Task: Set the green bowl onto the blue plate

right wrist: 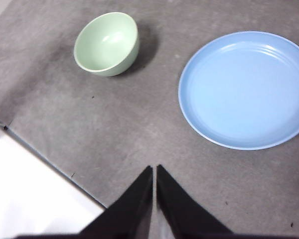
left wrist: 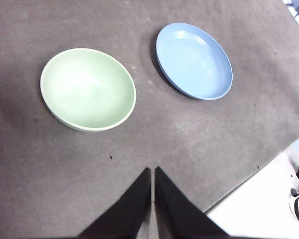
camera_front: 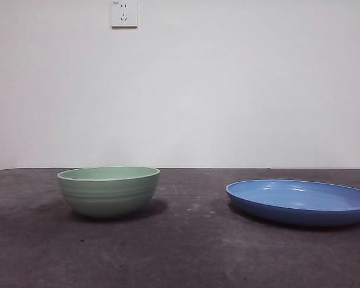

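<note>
The green bowl (camera_front: 108, 191) stands upright and empty on the dark table, left of centre in the front view. The blue plate (camera_front: 300, 201) lies flat to its right, a clear gap between them. Both show from above in the left wrist view, bowl (left wrist: 87, 88) and plate (left wrist: 194, 60), and in the right wrist view, bowl (right wrist: 107, 43) and plate (right wrist: 245, 89). My left gripper (left wrist: 153, 172) hangs high above the table, shut, holding nothing. My right gripper (right wrist: 154, 169) is also raised, shut and empty. Neither arm appears in the front view.
A dark grey mat (camera_front: 186, 252) covers the table. Its edge runs close by in both wrist views, edge (left wrist: 254, 172) and edge (right wrist: 50, 162). A white wall with a socket (camera_front: 124, 13) stands behind.
</note>
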`<control>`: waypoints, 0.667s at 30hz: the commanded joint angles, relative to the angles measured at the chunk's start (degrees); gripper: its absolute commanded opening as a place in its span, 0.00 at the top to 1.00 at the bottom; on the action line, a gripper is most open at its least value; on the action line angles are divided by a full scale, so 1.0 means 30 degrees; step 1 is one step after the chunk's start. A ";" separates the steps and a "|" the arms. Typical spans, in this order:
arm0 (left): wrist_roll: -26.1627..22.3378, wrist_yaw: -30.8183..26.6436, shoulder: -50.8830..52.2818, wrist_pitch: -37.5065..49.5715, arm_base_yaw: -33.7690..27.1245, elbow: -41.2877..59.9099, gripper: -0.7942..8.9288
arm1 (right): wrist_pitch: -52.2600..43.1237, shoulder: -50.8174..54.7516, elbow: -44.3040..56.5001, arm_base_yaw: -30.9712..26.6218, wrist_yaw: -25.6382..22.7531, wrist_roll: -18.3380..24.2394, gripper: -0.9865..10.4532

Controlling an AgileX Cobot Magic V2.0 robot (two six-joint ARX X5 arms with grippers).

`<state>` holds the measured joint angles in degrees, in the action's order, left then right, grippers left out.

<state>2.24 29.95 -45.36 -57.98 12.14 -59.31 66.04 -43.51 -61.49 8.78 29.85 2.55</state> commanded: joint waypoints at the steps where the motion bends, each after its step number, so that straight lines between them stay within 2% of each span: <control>1: -0.0459 0.0029 -0.0138 0.0087 0.0087 -0.0459 0.88 | -0.0044 -0.0066 -0.0379 0.0182 0.0044 0.0372 0.91; 3: -0.0459 0.0029 -0.0138 0.0087 0.0087 -0.0459 0.81 | -0.0007 -0.0066 -0.0379 0.0175 0.0044 0.0357 0.90; 5: -0.0452 0.0029 -0.0138 0.0073 0.0087 -0.0459 0.67 | 0.0029 -0.0073 -0.0379 0.0175 0.0044 0.0233 0.87; 8: -0.0444 0.0029 -0.0138 0.0058 0.0087 -0.0459 0.47 | 0.0022 -0.0073 -0.0379 0.0175 0.0044 -0.0087 0.66; 10: -0.0444 0.0029 -0.0138 0.0066 0.0087 -0.0459 0.45 | 0.0022 -0.0066 -0.0379 0.0175 0.0044 -0.0087 0.57; 20: 0.0124 -0.0160 -0.0714 0.0590 0.0087 -0.0459 0.45 | 0.0022 -0.0066 -0.0379 0.0182 0.0044 -0.0131 0.57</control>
<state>2.26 29.78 -46.59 -57.08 12.19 -59.31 66.28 -43.48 -61.49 9.10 29.85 2.57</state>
